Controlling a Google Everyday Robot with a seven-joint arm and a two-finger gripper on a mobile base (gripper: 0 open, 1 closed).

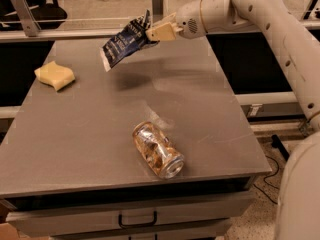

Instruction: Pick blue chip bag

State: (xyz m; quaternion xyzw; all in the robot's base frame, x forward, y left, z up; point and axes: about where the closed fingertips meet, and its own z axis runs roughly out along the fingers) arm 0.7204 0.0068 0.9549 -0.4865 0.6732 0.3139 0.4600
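Note:
The blue chip bag is a crinkled dark navy bag with white lettering. It hangs in the air above the far part of the grey table, tilted down to the left, casting a shadow below. My gripper reaches in from the right on the white arm and is shut on the bag's upper right end. The bag touches nothing else.
A shiny gold-brown can lies on its side near the table's front edge. A pale yellow sponge-like block sits at the left. A metal rail runs behind the table. A drawer handle is below the front edge.

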